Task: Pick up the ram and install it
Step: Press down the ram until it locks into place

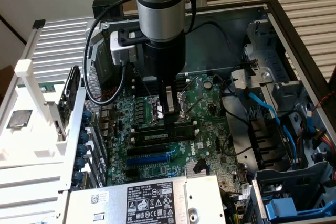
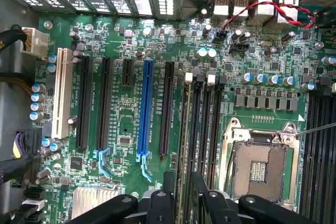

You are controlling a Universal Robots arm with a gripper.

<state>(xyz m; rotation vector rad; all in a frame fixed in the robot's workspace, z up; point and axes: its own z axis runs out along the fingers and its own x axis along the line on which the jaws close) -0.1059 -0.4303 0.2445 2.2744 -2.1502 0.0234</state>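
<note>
Seems far along, judging by how things lie; finds the ram already lying lengthwise along one of the black memory slots, pale label strip facing outward, just beside the CPU socket and a little apart from the blue expansion slot; cannot tell whether fully pressed home or whether the end latches have closed, so possibly leaves the seating to confirm.

Shows the end effector released, jaws slightly apart and clasping nothing; hangs directly over the ram, fingertips just above its upper edge, touching or a hair apart, impossible to say which; in the wrist view brackets the memory slots with the end effector on either side.

As for containers: has the open computer case holding the green motherboard, a labelled power supply at the near edge, and blue cables toward the exterior view's right; leaves the CPU socket bare, no processor in it; leaves the blue expansion slot and the neighbouring black ones unfilled.
</note>
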